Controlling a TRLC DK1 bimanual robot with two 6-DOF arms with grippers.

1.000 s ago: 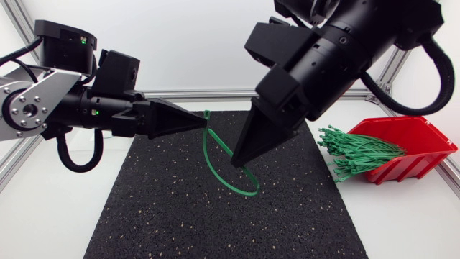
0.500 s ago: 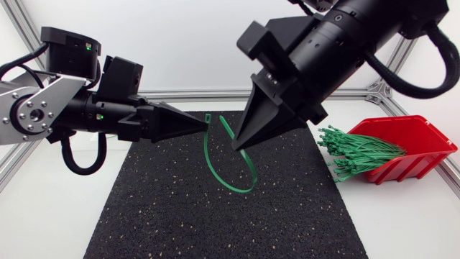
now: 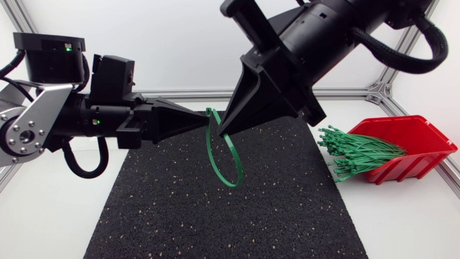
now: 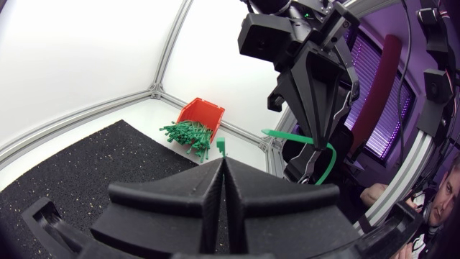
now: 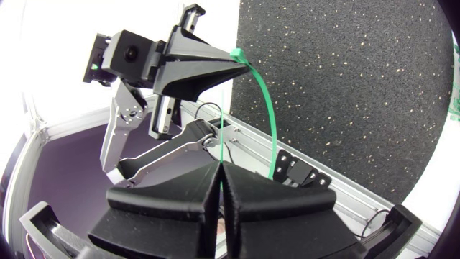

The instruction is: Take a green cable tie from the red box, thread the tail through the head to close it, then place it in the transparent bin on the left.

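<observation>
The green plastic cable tie (image 3: 230, 184) is held looped above the far half of the black speckled rubber mat (image 3: 165, 216), its head clamped in the left gripper (image 3: 205, 119) and its tail pinched in the right gripper (image 3: 224, 132). Threading is judged to be in hand; fine alignment of the tail tip with the head's slot is called for next. The red plastic box (image 3: 424, 162) stands just off the mat's right edge.

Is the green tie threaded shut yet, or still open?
Open: the cable tie hangs bent in a loop, its head at the left gripper's tip, its tail in the right gripper, apart from the head.
</observation>
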